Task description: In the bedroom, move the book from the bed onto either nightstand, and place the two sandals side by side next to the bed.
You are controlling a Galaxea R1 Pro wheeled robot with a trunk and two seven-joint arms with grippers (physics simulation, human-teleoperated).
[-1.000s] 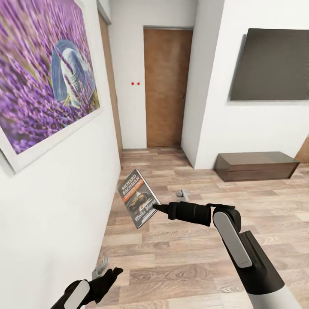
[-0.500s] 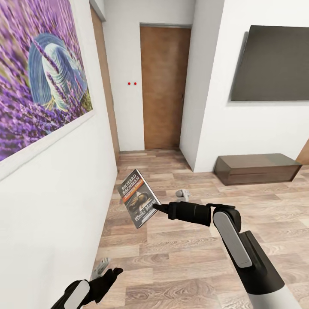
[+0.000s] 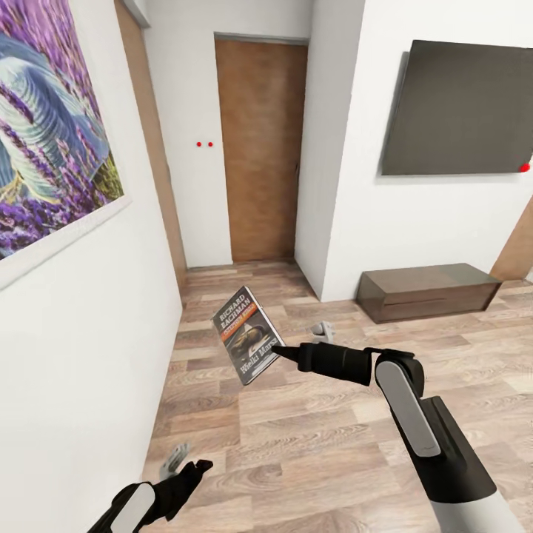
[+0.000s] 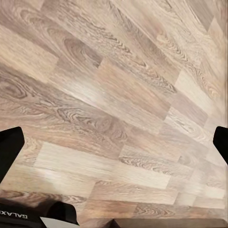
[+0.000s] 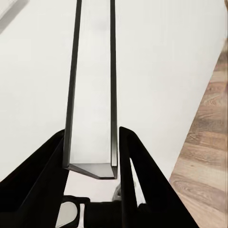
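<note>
Black and matte, the left gripper (image 3: 181,463) hangs low by the white wall (image 3: 81,355), its fingers spread wide with nothing between them; its wrist camera looks down at bare wood-plank floor (image 4: 114,109). Further out, the right gripper (image 3: 280,352) pinches the book (image 3: 247,334) by its lower edge, and the right wrist view shows the two dark fingers closed flat against the thin covers with the pale page block (image 5: 94,85) standing between them. The book is carried tilted in the air above the floor, its dark glossy cover with white lettering and an orange band facing the head camera.

This looks like the transit step toward a nightstand, which is not in sight. A thick book held at one edge may swing or slip, so steady base motion and an unchanged pinch would suit, with room kept between the book and the wall alongside.

Beyond lie pale grained planks, a long low dark console (image 3: 426,290) with a smooth top, a flat dark wall panel (image 3: 463,111), a brown wooden door (image 3: 260,148) and a purple flower picture (image 3: 44,126).
</note>
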